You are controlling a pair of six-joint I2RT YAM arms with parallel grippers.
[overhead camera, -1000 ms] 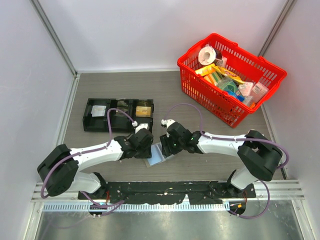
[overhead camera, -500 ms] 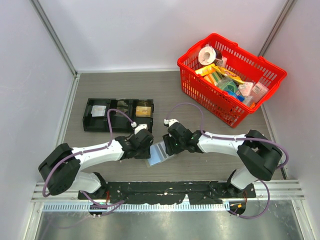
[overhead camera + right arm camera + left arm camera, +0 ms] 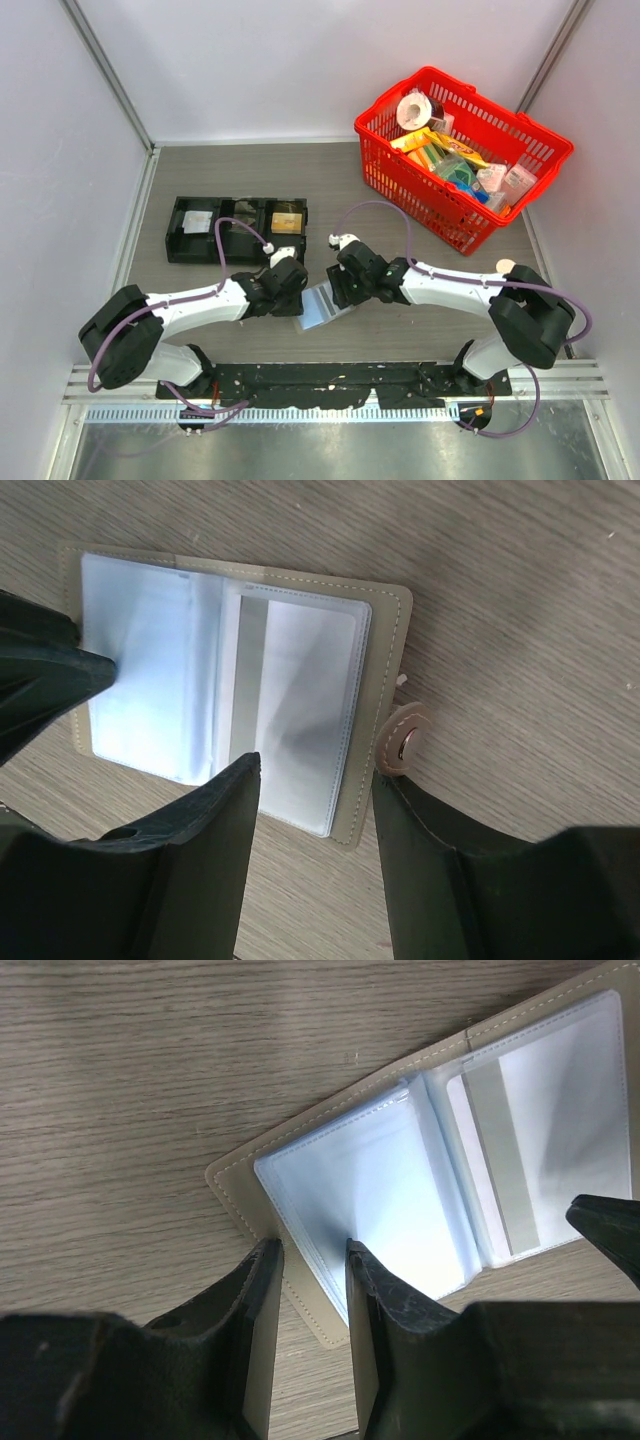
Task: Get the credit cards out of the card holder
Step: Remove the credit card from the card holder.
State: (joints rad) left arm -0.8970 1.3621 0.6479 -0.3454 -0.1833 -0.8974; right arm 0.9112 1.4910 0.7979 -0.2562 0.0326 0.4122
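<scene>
Grey stitched folding card holder (image 3: 400, 1190) lies open on the wood-grain table (image 3: 150, 1080), glossy clear pockets upward, one sleeving a pale striped credit card (image 3: 300, 720). Fingers of the left gripper (image 3: 307, 1290) are narrowly parted over its rim, clamping indeterminate. Those of the right gripper (image 3: 315, 810) are spread astride the opposite panel.

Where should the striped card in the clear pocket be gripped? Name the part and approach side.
Probably the long outer edge of the card nearest the right gripper, approached from that side: it lies flat in the open card holder, so only an edge offers the fingers a pinch, and that edge sits between them. The pocket's open side cannot be told.
</scene>
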